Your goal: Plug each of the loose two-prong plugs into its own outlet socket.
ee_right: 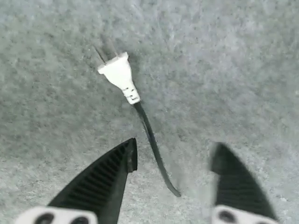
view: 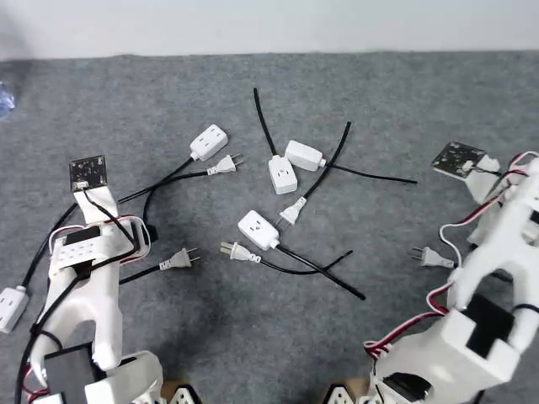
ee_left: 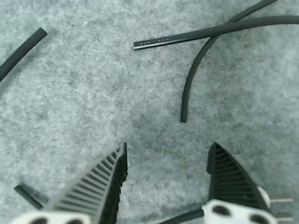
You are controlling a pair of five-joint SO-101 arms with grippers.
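Observation:
Several white two-prong plugs on black cords lie on the grey carpet: one [view: 223, 165] by a socket [view: 208, 141], one [view: 179, 260] near the left arm [view: 84, 278], and two [view: 236, 251] [view: 289, 215] beside the middle socket [view: 258, 230]. Two more sockets [view: 303, 155] [view: 282, 174] lie farther back. My left gripper [ee_left: 169, 150] is open above bare carpet, with a plug's prongs [ee_left: 278, 201] beside one finger. My right gripper [ee_right: 174, 145] is open just short of a lone plug [ee_right: 119, 77] [view: 428, 257], which also lies next to the right arm.
Another socket [view: 12, 307] lies at the left edge of the table. Loose black cord ends [ee_left: 196, 35] cross the carpet ahead of the left gripper. The carpet's far edge meets a white wall [view: 269, 25].

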